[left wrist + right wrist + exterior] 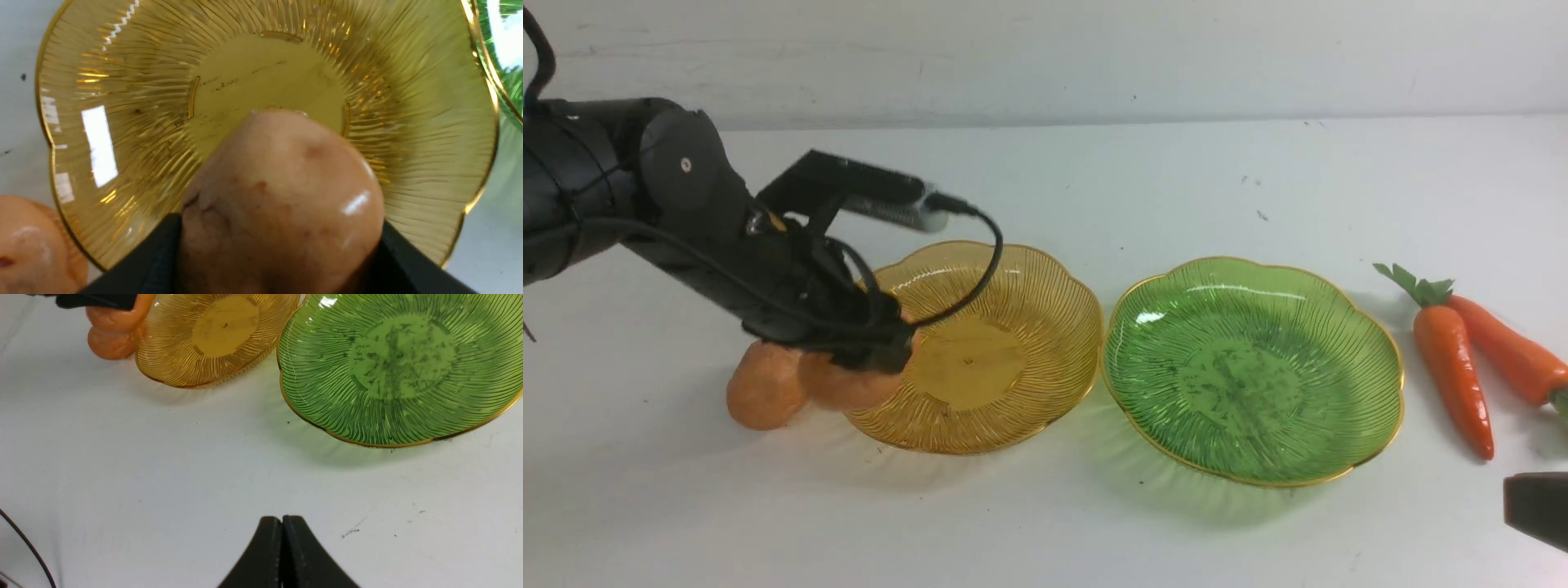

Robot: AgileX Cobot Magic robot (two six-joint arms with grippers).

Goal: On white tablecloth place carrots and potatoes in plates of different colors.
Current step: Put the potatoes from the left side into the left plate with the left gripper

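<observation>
No readable text, label or number anywhere.

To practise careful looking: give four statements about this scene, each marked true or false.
1. The left fingers grip a potato. True.
2. The green plate holds a carrot. False: it is empty; both carrots lie on the cloth to its right.
3. The right fingers are shut with nothing between them. True.
4. The other potato lies in the yellow plate. False: it lies on the cloth beside it.
</observation>
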